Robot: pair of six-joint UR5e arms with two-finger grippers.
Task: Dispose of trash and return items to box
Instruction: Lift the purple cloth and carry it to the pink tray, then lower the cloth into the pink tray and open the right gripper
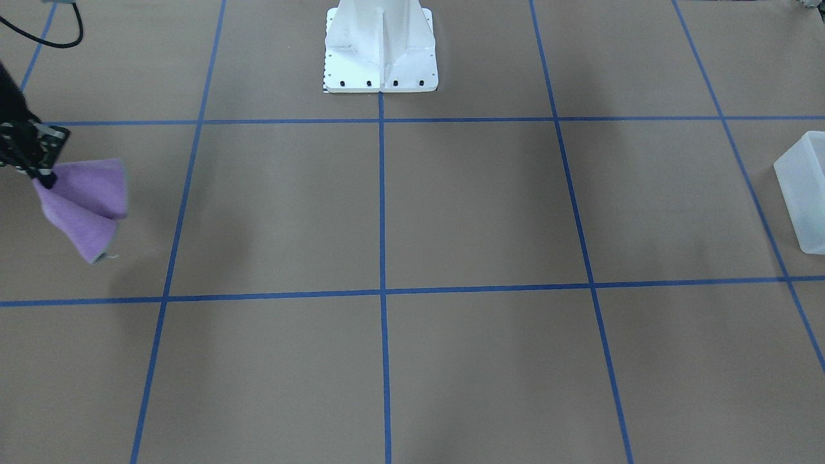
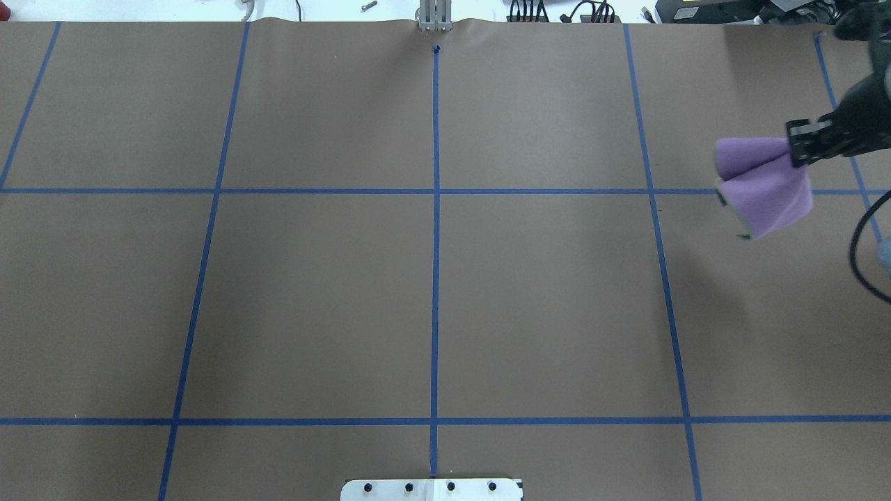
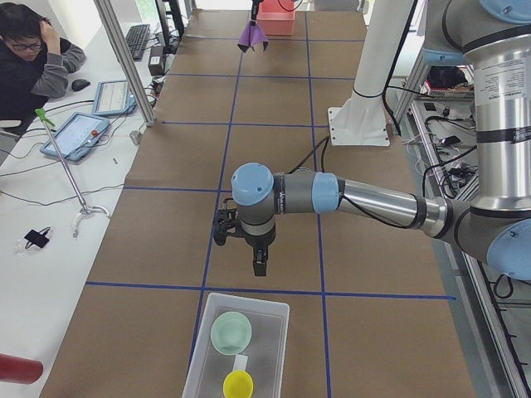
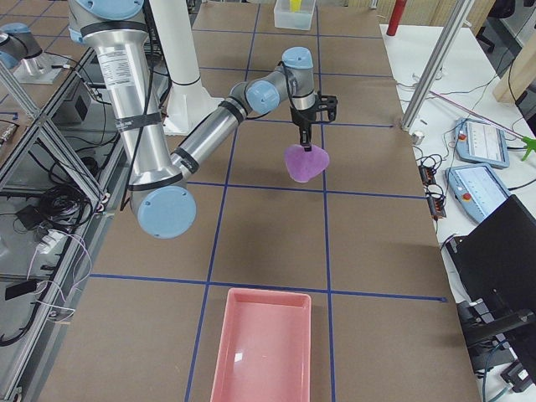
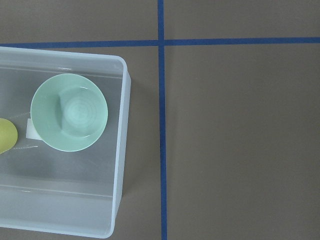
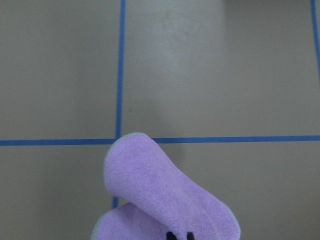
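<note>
Risks dropping the purple cloth (image 2: 766,191) short of a container: pinched only at one bunched edge by the right gripper (image 2: 797,149), hanging loose in two folds above the table (image 2: 431,278), so liable to slip free on a fast swing or to snag on a rim. Could also land in the wrong place, either the pink tray (image 4: 264,343) at the right end or the clear box (image 5: 122,150) far off at the left end, with a green bowl (image 5: 69,112) and a yellow piece (image 5: 6,135) inside.

Reaches out over the table's right side with the right arm, fingers pointed down and clamped on fabric. Hangs the left gripper (image 3: 257,261) pointing down just beside the clear box; cannot tell whether spread or pressed together.
</note>
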